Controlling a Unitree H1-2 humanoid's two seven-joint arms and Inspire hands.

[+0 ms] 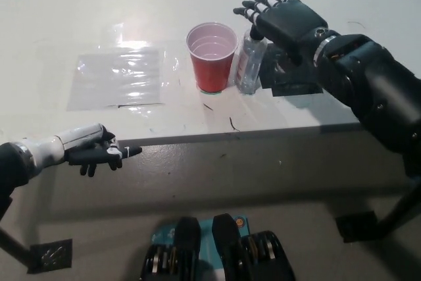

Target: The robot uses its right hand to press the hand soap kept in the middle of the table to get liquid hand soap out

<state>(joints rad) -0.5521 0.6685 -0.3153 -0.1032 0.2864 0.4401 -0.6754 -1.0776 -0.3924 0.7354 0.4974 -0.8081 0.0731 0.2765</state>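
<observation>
A clear hand soap bottle (250, 65) stands on the white table (197, 4), right beside a red plastic cup (212, 57). My black right hand (284, 19) hovers flat over the bottle's top, fingers spread and pointing away, hiding the pump head. Whether the palm touches the pump cannot be seen. My white left hand (95, 151) rests low at the picture's left, below the table's front edge, fingers loosely apart and holding nothing.
A clear plastic sheet (118, 77) lies flat on the table left of the cup. The table's front edge (230, 135) runs across the middle of the picture, with grey floor below it.
</observation>
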